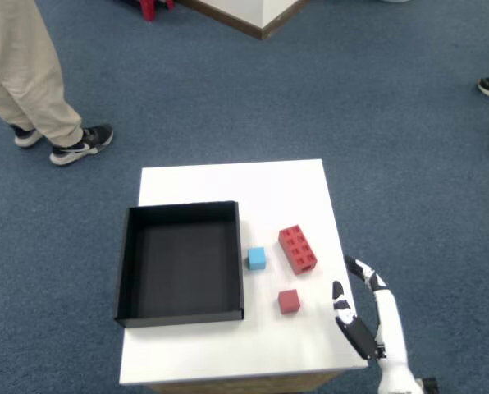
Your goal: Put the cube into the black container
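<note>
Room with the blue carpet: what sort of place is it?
Probably an office or lab set up for robot tests: blue carpet, a small white table with toy blocks, and a person standing by.

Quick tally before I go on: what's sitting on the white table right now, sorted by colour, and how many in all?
Red: 2, the small red cube and the long red brick
Blue: 1, the blue cube
Black: 1, the black container, with nothing in it
Total: 4 things on the table. The robot hand is open at the table's right edge, holding nothing.
</note>
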Available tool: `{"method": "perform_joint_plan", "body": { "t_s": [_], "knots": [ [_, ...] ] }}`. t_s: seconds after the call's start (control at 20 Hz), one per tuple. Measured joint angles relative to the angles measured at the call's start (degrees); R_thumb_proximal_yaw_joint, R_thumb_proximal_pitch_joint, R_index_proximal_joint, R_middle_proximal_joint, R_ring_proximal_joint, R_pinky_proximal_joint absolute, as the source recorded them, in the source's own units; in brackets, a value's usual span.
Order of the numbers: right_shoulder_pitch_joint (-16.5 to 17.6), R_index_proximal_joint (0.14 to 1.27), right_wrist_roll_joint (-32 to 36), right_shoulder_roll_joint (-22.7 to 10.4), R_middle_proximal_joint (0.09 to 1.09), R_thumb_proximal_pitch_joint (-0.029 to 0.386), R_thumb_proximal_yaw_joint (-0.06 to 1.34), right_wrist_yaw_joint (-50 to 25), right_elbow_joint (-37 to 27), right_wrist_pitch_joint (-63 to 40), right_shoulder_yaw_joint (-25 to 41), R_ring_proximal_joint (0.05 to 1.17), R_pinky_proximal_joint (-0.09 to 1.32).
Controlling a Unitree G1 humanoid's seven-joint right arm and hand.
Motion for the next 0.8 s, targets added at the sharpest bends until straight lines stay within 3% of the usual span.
{"method": "perform_joint_plan", "body": {
  "t_s": [0.2, 0.45, 0.55, 0.8],
  "knots": [
    [-0.04, 0.36, -6.14, 1.27, 0.31, 0.117, 0.52, -14.08, 0.75, 5.57, 10.11, 0.32, 0.27],
    [-0.99, 0.34, -16.96, 0.53, 0.30, 0.083, 0.50, -35.50, -5.46, 22.00, 21.36, 0.31, 0.26],
    [-1.23, 0.34, -19.77, 0.32, 0.30, 0.066, 0.47, -41.06, -8.01, 26.94, 23.98, 0.31, 0.26],
    [-2.02, 0.34, -22.41, -1.23, 0.29, 0.014, 0.45, -45.86, -12.33, 34.06, 26.75, 0.29, 0.24]
  ]
}}
